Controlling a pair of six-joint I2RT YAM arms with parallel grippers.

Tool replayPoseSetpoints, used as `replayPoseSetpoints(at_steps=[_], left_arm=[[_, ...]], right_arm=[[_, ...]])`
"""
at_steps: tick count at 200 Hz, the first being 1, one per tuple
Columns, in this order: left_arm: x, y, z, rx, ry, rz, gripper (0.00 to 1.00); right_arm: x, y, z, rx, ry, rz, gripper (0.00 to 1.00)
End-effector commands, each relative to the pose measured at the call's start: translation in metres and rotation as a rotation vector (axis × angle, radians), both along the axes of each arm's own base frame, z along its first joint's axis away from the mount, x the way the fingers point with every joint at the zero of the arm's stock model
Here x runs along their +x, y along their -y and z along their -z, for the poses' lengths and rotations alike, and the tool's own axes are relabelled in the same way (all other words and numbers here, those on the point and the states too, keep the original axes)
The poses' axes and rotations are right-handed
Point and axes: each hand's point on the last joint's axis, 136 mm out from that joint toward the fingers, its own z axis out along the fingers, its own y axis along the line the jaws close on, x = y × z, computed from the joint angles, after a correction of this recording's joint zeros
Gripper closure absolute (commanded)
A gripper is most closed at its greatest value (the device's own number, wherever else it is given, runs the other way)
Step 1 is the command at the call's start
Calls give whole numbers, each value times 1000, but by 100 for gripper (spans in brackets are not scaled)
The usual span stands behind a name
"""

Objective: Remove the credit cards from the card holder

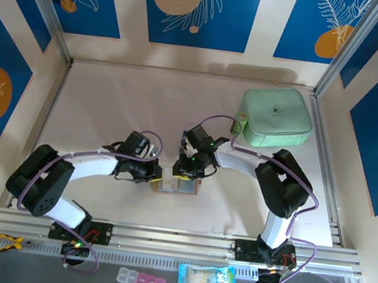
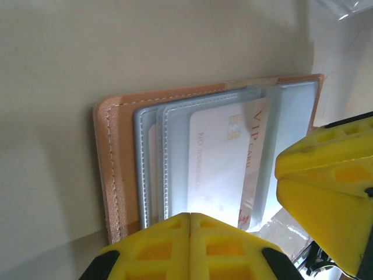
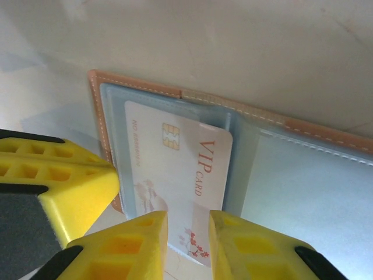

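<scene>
Possibly right pincer [image 3: 188, 217], slightly apart astride pale card [image 3: 175, 169], slips off slick plastic; left pincer [image 2: 190, 217], together at card holder [image 2: 111, 175] edge, lets it drag.

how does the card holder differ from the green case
The card holder is tan leather, the green case mint. The card holder is far smaller than the green case. The card holder lies open, showing a card; the green case is closed. Both rest on the table.

You can read "VIP CARD" in reddish letters on the pale credit card [image 3: 175, 169] sitting in a clear pocket of the card holder [image 3: 140, 86]. Along the card's long edge you'll find a small line starting "NO.", but its digits are too fine to read.
</scene>
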Motion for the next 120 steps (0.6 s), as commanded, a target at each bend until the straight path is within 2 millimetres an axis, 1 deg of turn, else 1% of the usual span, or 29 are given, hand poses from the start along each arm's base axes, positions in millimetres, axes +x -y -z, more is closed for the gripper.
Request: replayPoseSetpoints(at_steps=[1, 28, 61, 86, 120], left_arm=[[1, 9, -3, -31, 13, 36, 95], [0, 9, 3, -24, -4, 35, 95], [-7, -1, 13, 41, -38, 32, 96], [-9, -5, 16, 58, -49, 31, 96], [-8, -5, 16, 64, -50, 28, 96]], right_arm=[[-6, 1, 1, 15, -34, 1, 74], [-6, 2, 4, 14, -39, 2, 74], [-8, 4, 11, 16, -56, 3, 74], [-10, 4, 17, 24, -73, 7, 74], [-12, 2, 20, 47, -90, 4, 75]])
